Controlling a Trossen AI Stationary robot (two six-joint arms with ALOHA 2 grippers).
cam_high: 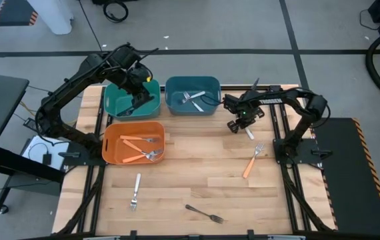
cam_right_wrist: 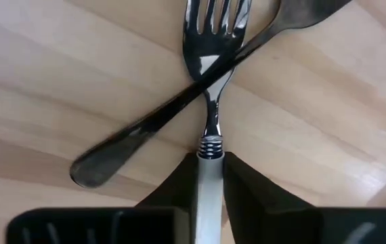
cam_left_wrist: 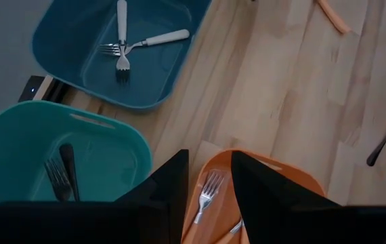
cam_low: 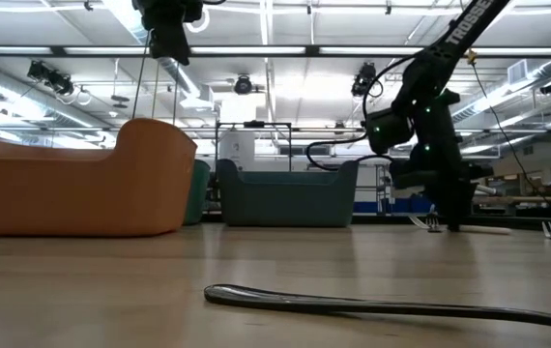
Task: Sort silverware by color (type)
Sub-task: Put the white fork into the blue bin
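My right gripper is down at the table in front of the blue bin, shut on a white-handled fork that crosses a black fork lying on the wood. My left gripper hangs open and high over the green bin, holding nothing. In the left wrist view its fingers frame a fork in the orange bin. The green bin holds black forks. The blue bin holds white-handled forks. My right gripper pinches the white handle just behind the silver neck, one finger on each side, coming from above. The tined end reaches forward under the black fork. The handle's free end sticks out behind. Whether the fork is off the wood, I cannot tell.
Loose on the table lie an orange-handled fork near the right arm's base, a pale fork in front of the orange bin, and a black fork at the near edge. Bare wood lies in the middle.
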